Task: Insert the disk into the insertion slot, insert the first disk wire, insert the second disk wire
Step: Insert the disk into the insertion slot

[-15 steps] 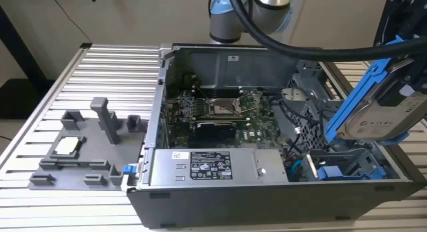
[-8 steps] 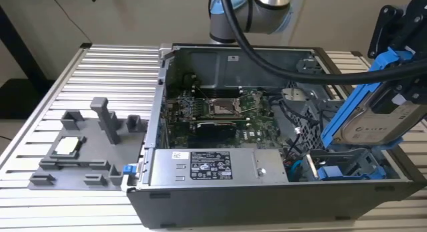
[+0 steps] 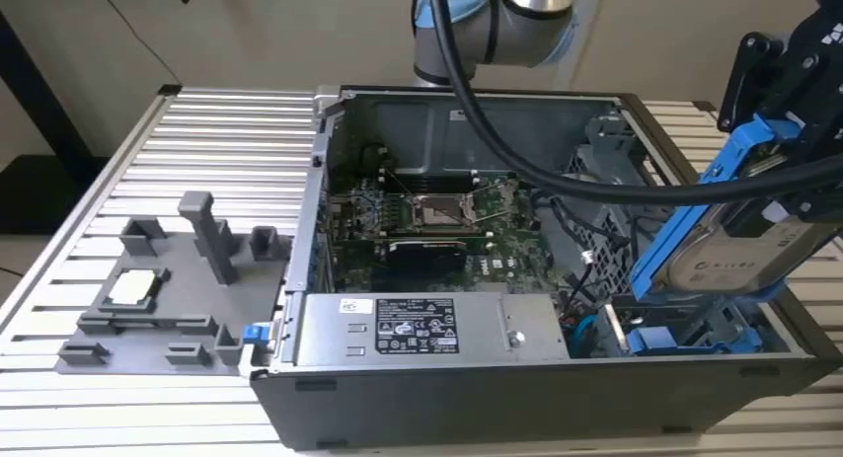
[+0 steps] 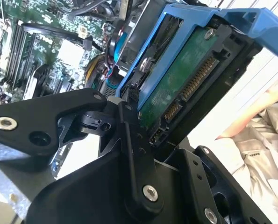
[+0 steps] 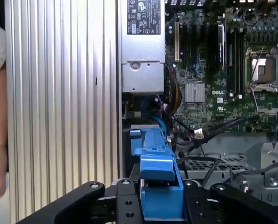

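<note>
Gripper point(image 5: 160, 201) side: pinches disk point(image 3: 731, 250) by its blue caddy, hangs tilted over insertion slot point(image 3: 685, 337). Square up with rails, ease in slow.

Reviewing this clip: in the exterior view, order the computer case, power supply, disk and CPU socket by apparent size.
1. computer case
2-3. power supply and disk look about alike; the disk hangs above the case, perhaps nearer the camera, so I won't rank them.
4. CPU socket
</note>
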`<state>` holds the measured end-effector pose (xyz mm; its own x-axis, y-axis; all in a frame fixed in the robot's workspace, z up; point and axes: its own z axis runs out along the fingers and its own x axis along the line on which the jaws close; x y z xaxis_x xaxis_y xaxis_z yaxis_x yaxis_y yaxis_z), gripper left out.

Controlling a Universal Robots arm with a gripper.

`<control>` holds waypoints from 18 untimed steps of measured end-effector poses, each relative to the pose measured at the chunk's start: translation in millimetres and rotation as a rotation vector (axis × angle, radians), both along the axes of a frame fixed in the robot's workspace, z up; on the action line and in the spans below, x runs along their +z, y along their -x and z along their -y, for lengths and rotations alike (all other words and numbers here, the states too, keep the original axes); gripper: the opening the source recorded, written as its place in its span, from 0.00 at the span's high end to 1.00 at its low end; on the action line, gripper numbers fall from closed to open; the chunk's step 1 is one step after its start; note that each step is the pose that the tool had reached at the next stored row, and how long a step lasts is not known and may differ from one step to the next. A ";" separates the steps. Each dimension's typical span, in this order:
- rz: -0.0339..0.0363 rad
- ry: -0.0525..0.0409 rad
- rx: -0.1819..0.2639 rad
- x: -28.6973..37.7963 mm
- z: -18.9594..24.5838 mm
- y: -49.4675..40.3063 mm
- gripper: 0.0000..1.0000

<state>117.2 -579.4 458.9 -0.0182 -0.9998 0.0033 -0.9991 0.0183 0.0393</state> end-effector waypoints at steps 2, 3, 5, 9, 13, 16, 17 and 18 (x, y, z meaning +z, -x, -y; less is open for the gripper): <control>0.0000 0.0001 0.000 -3.0 0.0 -0.5 0.67; 0.0000 0.0000 0.000 -4.5 0.0 -0.9 0.67; 0.0000 0.0002 0.000 -7.5 0.0 -1.2 0.67; 0.0000 -0.0018 0.000 -13.0 0.0 -1.3 0.67; 0.0000 -0.0106 0.001 -18.2 -0.7 -1.3 0.67; 0.0000 -0.0210 0.002 -20.7 -1.4 -1.3 0.67; 0.0000 -0.0216 0.002 -21.5 -1.5 -1.4 0.67; 0.0000 -0.0216 0.004 -22.1 -1.6 -1.6 0.67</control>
<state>118.9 -577.7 436.8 -0.0138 -0.9997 -0.0183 -0.9991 0.0130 0.0397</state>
